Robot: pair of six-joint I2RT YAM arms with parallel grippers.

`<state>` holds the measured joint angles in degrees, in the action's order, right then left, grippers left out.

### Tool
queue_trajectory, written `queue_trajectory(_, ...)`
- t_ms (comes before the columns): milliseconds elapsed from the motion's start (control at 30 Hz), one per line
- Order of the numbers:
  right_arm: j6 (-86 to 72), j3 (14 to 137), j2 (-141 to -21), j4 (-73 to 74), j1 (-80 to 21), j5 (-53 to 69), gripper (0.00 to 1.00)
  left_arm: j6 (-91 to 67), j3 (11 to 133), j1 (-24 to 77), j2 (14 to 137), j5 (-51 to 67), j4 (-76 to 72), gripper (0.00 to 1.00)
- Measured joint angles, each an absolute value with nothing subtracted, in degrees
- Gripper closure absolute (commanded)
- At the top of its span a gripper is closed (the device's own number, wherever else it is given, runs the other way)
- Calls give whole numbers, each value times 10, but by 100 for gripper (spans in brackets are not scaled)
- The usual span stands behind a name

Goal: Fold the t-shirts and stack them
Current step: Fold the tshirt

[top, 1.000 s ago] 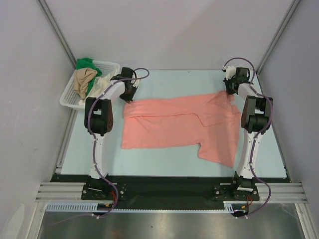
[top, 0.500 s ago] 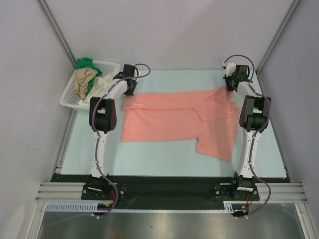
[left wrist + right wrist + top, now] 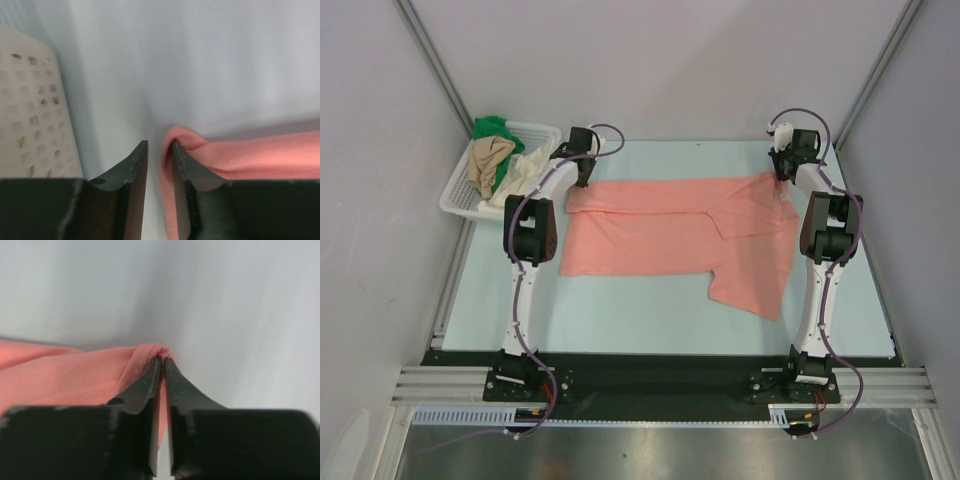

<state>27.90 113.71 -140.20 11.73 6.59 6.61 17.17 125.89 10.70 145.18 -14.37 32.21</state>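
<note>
Salmon-pink t-shirt (image 3: 660, 230) lies spread across the middle of the bench (image 3: 650, 310). Its top edge runs along the upper part of the top view and one sleeve trails toward lower right. Not yet folded.

Risks, biggest first:
- Uneven hold. Right end effector (image 3: 163, 360) is clamped on the shirt's upper-right corner. Left end effector (image 3: 160, 145), at the upper-left corner, has its jaws parted, with cloth only draped loosely against one finger. A pull by the right arm alone would likely drag the shirt toward frame right and ruck it.
- Cloth may cling to that left finger and lift with it, spoiling the flat lay.
- The lower-right sleeve sticks out. A fold made without tucking it would probably come out lopsided.
- Left arm works just beside the basket (image 3: 455, 195) at upper left, so a careless swing could nudge it.

Count:
- Bench: one.
- T-shirts: four, as far as can be told. One is the salmon-pink on the bench. The green t-shirt (image 3: 492, 128), tan t-shirt (image 3: 488, 160) and cream t-shirt (image 3: 525, 170) are heaped in the basket.
- Basket: one.
- End effectors: two.
</note>
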Motion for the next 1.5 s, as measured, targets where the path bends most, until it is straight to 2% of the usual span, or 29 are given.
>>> queue_trajectory(33, 279, 1137, -1402, 117, 66, 65, 78, 174, 1258, 109, 1451, -148, 320, 62)
queue_trajectory(67, 279, 1137, -1402, 117, 66, 63, 60, 174, 1256, 110, 1446, -151, 319, 60)
queue_trajectory(100, 278, 1136, -1400, 114, 66, 60, 53, 174, 1251, 111, 1440, -152, 319, 51)
queue_trajectory(133, 280, 1132, -1397, 111, 66, 54, 43, 175, 1245, 112, 1432, -153, 319, 46)
queue_trajectory(200, 281, 1115, -1381, 106, 66, 49, 39, 175, 1228, 116, 1404, -156, 320, 40)
queue_trajectory(267, 281, 1096, -1356, 107, 65, 46, 37, 174, 1207, 123, 1365, -161, 319, 38)
queue_trajectory(300, 281, 1086, -1340, 106, 65, 44, 37, 174, 1196, 127, 1343, -162, 316, 32)
queue_trajectory(367, 281, 1057, -1295, 104, 65, 45, 37, 175, 1174, 136, 1296, -164, 312, 29)
queue_trajectory(533, 304, 937, -1136, 106, 63, 94, 38, 176, 1084, 157, 1182, -159, 300, 29)
queue_trajectory(667, 370, 778, -989, 136, 46, 164, 40, 182, 960, 160, 1114, -143, 295, 27)
queue_trajectory(867, 506, 532, -791, 260, -23, 237, 45, 187, 768, 159, 1042, -111, 303, 25)
queue_trajectory(967, 586, 431, -674, 330, -60, 248, 46, 187, 718, 159, 1009, -95, 314, 25)
queue_trajectory(1100, 680, 363, -547, 407, -76, 253, 46, 187, 688, 157, 960, -85, 312, 27)
queue_trajectory(1267, 760, 307, -487, 471, -79, 235, 46, 185, 682, 150, 937, -81, 302, 28)
queue_trajectory(1500, 798, 299, -502, 511, -79, 211, 48, 184, 674, 134, 938, -72, 300, 29)
